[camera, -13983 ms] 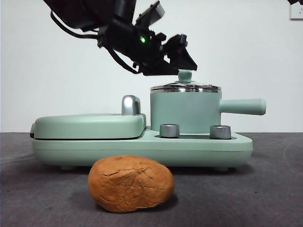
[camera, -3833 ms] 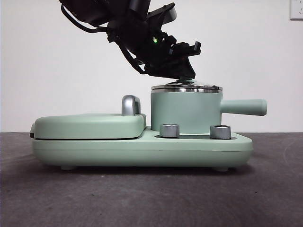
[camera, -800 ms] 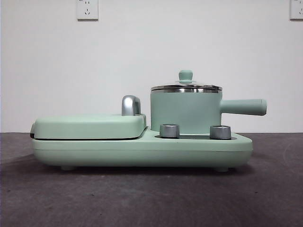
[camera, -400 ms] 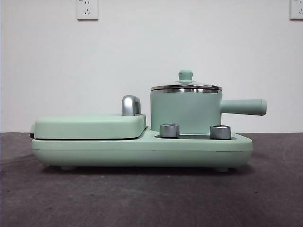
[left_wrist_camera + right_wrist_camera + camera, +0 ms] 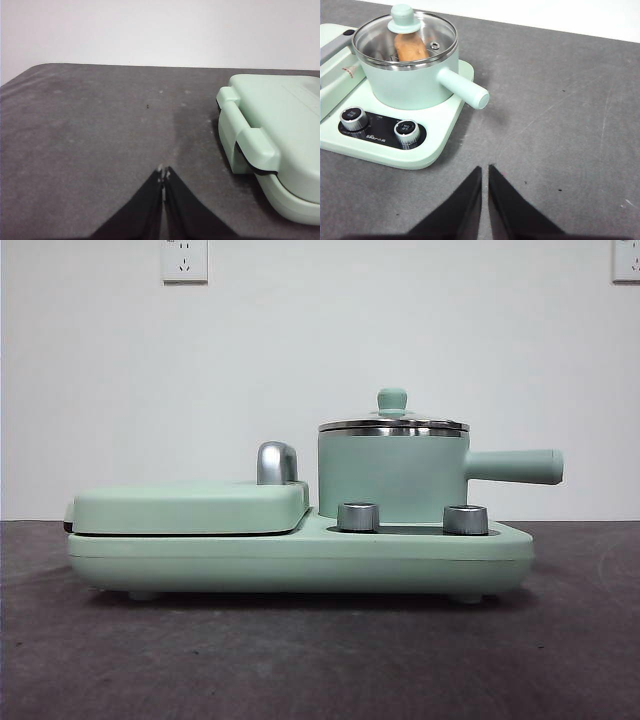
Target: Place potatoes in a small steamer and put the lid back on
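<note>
I'm seeing the potato [image 5: 410, 48] sitting inside the small steamer [image 5: 410, 75], the lid [image 5: 405, 31] resting on it, beyond my right gripper [image 5: 485, 172], left gripper [image 5: 163, 175] over bare table [image 5: 90, 130], both jaw pairs pressed together, pinching nothing

Plain white wall [image 5: 320, 330], two wall sockets [image 5: 184, 259] high up, dark grey felt-like tabletop [image 5: 300, 660], even light

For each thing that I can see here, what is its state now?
Lid: closed on the small steamer.
Potato: inside the steamer, under the glass.
Griddle cover: shut.
Left gripper: shut, empty, beside the griddle.
Right gripper: shut, empty, away from the steamer.
</note>
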{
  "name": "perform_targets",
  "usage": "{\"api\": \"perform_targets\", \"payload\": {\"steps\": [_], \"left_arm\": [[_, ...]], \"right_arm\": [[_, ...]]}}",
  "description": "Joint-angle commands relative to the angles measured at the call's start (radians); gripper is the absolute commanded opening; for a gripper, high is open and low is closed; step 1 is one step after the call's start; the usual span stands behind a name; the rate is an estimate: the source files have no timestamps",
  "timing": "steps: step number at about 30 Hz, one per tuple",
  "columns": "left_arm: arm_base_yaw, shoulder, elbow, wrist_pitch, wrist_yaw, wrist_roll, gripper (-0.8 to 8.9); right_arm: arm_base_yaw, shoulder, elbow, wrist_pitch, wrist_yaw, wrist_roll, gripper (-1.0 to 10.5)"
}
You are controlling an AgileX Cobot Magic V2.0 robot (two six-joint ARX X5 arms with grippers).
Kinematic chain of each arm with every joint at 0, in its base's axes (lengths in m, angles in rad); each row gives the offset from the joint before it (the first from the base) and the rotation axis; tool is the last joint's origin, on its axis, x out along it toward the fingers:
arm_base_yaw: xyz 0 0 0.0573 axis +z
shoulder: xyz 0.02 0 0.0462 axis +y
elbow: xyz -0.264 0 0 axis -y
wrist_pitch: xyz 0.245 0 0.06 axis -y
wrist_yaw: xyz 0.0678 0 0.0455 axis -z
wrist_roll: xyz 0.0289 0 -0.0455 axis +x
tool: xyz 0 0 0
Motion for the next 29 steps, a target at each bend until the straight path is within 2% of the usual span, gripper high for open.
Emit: {"api": "perform_targets", "payload": {"steps": [1, 18, 24, 29], "left_arm": [[0.001, 0.0, -0.02, 0.003, -0.002, -0.003, 0.06], [0.001, 0.001, -0.02, 0.003, -0.002, -0.001, 0.06], [0.001, 0.001, -0.02, 0.003, -0.002, -0.001, 0.06], [0.001, 0.001, -0.02, 0.003, -0.002, -0.001, 0.06]], "right_arm": [[0.005, 0.001, 0.009, 0.011, 0.001, 0.011, 0.2], [0.005, 0.001, 0.009, 0.011, 0.001, 0.01, 0.2], [0.005, 0.0, 0.009, 0.082, 0.119, -0.001, 0.2], [-0.044, -0.007, -0.048, 0.163, 0.116, -0.001, 0.2]]}}
